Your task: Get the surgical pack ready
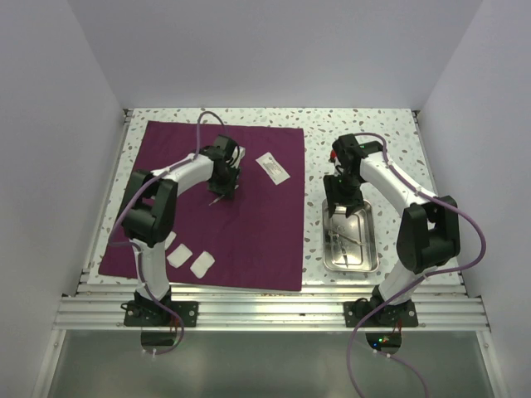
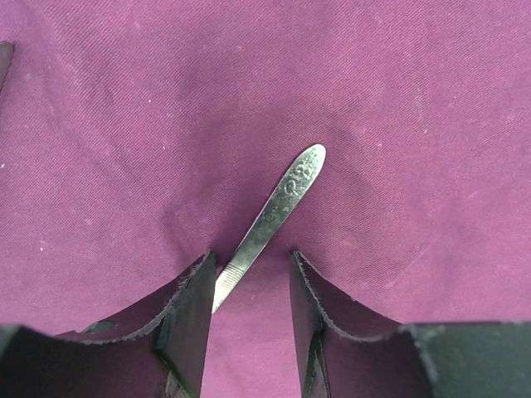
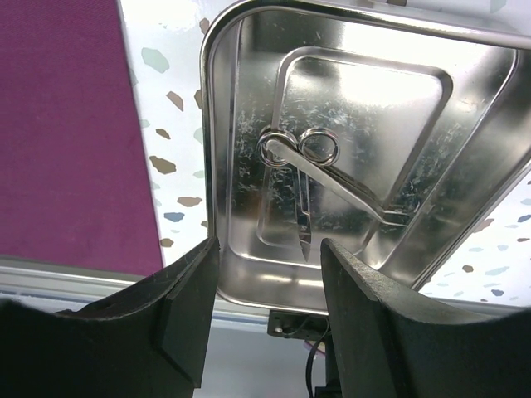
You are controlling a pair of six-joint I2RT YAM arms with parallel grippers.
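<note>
**Surgical pack, contents and positions, both pincers standing apart**

1. Left pincer [image 2: 250, 257]. Fingers spread, gripping nothing. It is low over the cloth [image 2: 373, 124], tips pointing down at it.
2. Flat metal handle [image 2: 282, 199]. One piece, lying on the cloth. Its ridged end sits in the gap between the left pincer's fingers, close against the left-hand finger [image 2: 195, 307]. Its rounded end angles out ahead of the tips and to the right. Whether it touches that finger cannot be told.
3. Cloth, deep maroon. One sheet, spread flat on the speckled table [image 1: 365, 133], under and all around the left pincer.
4. White pads [image 1: 179, 255]. Three, in a row on the cloth, well behind the left pincer, towards that arm's base.
5. White packet [image 1: 272, 167]. One, on the cloth, just off the left pincer's right side, towards the other arm.
6. Right pincer [image 3: 270, 245]. Fingers wide apart, empty, hanging over the tray [image 3: 209, 124] at its far end.
7. Tray, shiny steel, rectangular. It stands on the bare table directly below the right pincer and beside the cloth's right edge. A strip of table shows between them.
8. Ring-handled instrument [image 3: 340, 184]. It lies on the tray floor ahead of the right pincer's open fingers, clear of both. Thin metal parts lie across it, too tangled to count.
</note>
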